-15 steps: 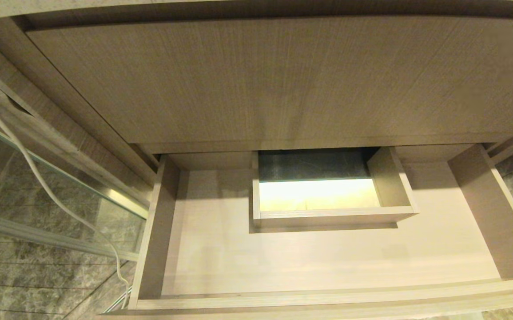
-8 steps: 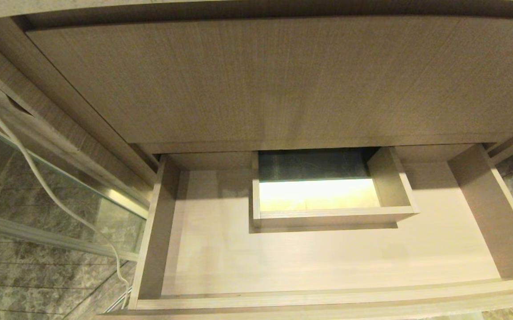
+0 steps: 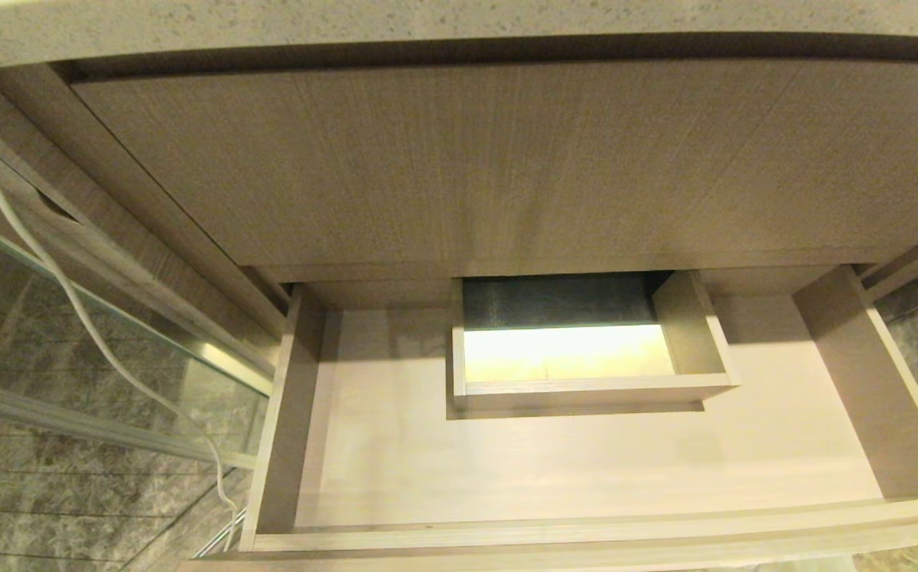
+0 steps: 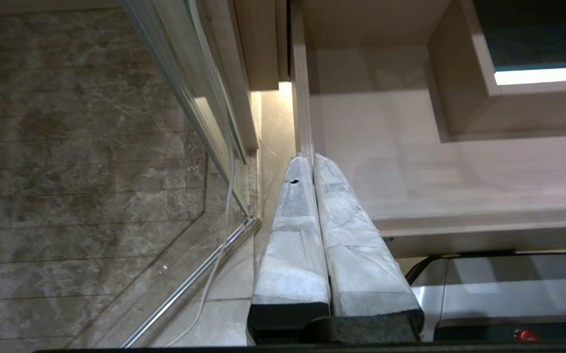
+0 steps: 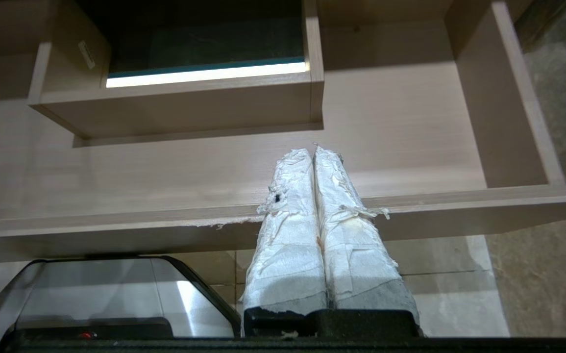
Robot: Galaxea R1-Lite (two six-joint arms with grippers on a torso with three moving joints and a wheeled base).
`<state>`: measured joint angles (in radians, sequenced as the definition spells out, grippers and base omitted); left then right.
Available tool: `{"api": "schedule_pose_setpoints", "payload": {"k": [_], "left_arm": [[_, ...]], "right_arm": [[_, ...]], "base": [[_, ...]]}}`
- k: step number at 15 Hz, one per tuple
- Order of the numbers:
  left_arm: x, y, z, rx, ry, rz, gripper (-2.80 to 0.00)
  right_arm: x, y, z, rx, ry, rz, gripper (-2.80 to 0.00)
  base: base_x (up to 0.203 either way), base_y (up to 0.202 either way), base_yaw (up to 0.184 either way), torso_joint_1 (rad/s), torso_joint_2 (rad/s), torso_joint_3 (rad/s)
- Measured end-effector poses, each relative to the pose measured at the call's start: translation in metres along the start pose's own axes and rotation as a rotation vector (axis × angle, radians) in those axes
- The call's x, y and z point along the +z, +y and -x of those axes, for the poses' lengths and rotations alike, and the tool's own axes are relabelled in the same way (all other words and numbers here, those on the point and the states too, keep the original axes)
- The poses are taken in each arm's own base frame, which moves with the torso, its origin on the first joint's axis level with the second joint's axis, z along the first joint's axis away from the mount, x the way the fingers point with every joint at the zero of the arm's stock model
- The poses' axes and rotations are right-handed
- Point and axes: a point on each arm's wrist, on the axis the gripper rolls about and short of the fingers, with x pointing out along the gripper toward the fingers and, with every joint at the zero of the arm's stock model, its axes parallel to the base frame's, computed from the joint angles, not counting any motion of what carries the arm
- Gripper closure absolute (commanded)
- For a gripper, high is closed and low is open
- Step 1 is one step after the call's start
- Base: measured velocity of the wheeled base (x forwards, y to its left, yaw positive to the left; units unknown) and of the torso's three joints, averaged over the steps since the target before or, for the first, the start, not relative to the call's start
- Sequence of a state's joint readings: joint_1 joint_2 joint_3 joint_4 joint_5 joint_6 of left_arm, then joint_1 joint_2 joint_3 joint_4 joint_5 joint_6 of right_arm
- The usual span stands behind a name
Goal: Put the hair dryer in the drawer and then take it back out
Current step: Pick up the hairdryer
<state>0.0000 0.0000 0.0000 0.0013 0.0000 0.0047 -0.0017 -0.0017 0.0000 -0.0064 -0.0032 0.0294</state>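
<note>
Drawer (image 3: 586, 469) pulled out beneath the closed upper panel (image 3: 506, 167), its boxed cut-out (image 3: 586, 389) at mid-back. Left end effector (image 4: 312, 159) and right end effector (image 5: 312, 152), fingers pressed together and holding nothing, hang before its front edge.

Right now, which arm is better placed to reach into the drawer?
Probably right. The right gripper points into the drawer beside the cut-out; the left gripper sits over the drawer's left wall. Both are shut, and no dryer is in view.
</note>
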Motion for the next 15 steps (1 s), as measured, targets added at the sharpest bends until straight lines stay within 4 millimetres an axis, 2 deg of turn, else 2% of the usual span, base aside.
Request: {"api": "schedule_pose_setpoints", "payload": {"k": [6,10,15], "left_arm": [[0.0,0.0,0.0,0.0,0.0,0.0,0.0],[-0.0001,0.0,0.0,0.0,0.001,0.0,0.0],[0.0001,0.0,0.0,0.0,-0.001,0.0,0.0]], "right_arm": [[-0.0001,0.0,0.0,0.001,0.001,0.001,0.0],[-0.0001,0.0,0.0,0.0,0.001,0.002,0.0],[-0.0001,0.0,0.0,0.0,0.001,0.002,0.0]], "base": [[0.0,0.0,0.0,0.179,-0.47,-0.208],[0.0,0.0,0.0,0.42,-0.5,-0.233],[0.0,0.0,0.0,0.309,-0.53,-0.246]]}}
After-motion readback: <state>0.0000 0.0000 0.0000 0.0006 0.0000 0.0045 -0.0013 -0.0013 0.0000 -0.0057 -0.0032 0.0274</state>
